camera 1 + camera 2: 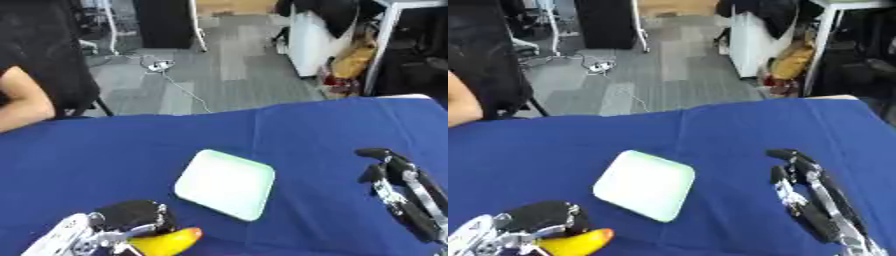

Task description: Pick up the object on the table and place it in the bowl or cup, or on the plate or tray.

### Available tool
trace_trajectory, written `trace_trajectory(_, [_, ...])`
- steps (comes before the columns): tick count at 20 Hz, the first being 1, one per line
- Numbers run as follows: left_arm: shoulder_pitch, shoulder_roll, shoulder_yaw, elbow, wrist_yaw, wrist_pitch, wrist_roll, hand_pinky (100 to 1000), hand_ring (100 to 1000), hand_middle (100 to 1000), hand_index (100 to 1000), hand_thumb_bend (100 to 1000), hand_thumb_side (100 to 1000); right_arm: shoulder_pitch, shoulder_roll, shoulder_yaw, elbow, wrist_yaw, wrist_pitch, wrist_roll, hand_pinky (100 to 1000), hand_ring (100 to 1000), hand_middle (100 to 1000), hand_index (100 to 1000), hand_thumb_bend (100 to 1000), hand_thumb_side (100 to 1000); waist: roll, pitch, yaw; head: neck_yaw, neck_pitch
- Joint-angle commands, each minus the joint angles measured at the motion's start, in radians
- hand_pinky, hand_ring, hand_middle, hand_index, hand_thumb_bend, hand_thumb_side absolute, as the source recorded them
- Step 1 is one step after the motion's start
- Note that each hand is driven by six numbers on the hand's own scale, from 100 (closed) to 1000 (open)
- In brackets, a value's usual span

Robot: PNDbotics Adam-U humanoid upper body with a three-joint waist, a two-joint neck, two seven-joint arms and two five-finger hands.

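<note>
A pale green square plate (226, 183) lies on the blue tablecloth near the middle. My left hand (122, 223) is at the lower left, just below and left of the plate, its fingers curled round a yellow object with an orange tip (170, 241). The object's tip points right, toward the plate's near corner, a short way from it. My right hand (394, 185) hovers at the right of the plate with relaxed fingers and nothing in it.
The blue cloth (131, 150) covers the whole table; its far edge runs across the upper middle. A person's arm (22, 102) shows at the far left edge, off the table. Chairs, cables and furniture stand on the floor beyond.
</note>
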Motion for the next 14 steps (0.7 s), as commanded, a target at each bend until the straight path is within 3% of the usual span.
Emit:
trace_trajectory(1, [-0.003, 0.01, 0.008, 0.031, -0.05, 0.009, 0.032, 100, 100, 110, 396, 100, 239, -0.017, -0.01, -0.006, -0.006, 0.003, 0.001, 0.002, 407, 564, 805, 865, 100, 894, -0.003, -0.011, -0.002, -0.003, -0.003])
trace_trajectory(14, [0.003, 0.012, -0.001, 0.042, -0.049, 0.031, -0.022, 100, 100, 100, 371, 100, 252, -0.019, -0.008, -0.007, -0.001, 0.005, 0.001, 0.0, 407, 564, 805, 866, 100, 900, -0.005, -0.013, 0.003, -0.007, -0.001])
